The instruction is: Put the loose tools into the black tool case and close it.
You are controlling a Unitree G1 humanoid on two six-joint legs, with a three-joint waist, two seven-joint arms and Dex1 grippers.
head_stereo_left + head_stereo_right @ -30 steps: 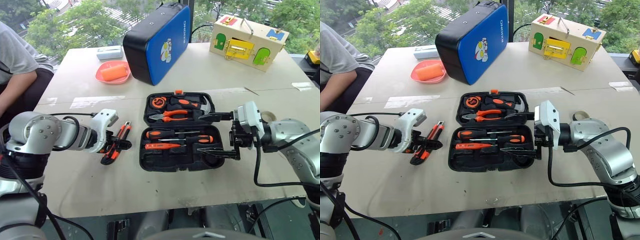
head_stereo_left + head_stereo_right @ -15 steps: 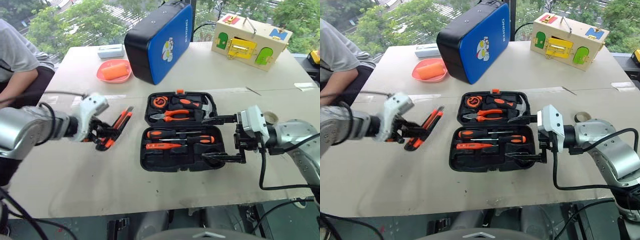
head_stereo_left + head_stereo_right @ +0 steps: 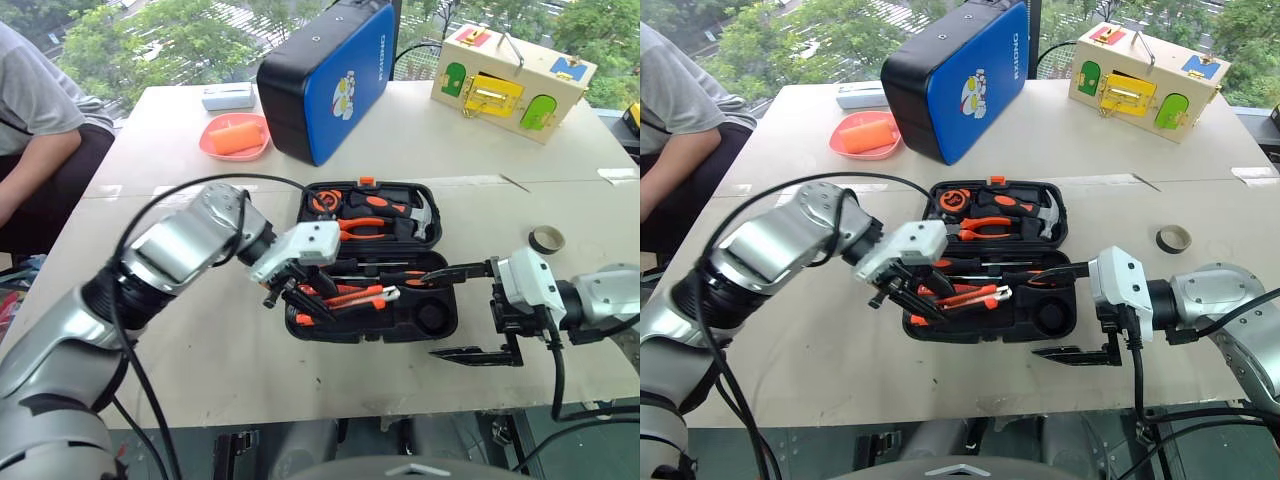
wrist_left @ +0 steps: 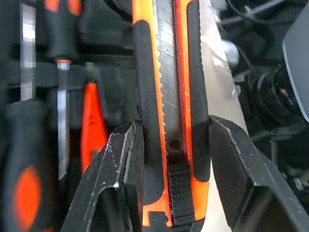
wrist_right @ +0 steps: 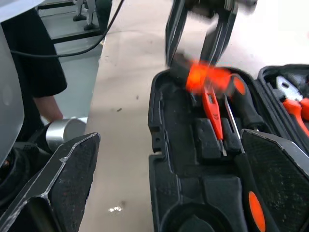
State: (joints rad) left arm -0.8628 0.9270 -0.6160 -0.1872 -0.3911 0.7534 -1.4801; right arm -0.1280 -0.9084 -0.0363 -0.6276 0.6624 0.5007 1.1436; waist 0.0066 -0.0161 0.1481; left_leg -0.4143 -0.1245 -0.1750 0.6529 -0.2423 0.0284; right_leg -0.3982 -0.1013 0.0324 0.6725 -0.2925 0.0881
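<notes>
Clearly the black-and-orange plastic utility knife [image 4: 170,121] is light, stiff and ribbed along its edges, so it should not slip; the left gripper [image 3: 300,297] is clamped across its body near the slider, a sound hold. It hangs over the near half of the open black moulded tool case [image 3: 440,322], above the screwdrivers [image 3: 385,279]. The right gripper [image 3: 470,312], fingers spread wide and empty, waits just beside the case's near right corner. Around the case lies a flat pale tabletop [image 3: 200,370]; beyond it, windows show trees.
</notes>
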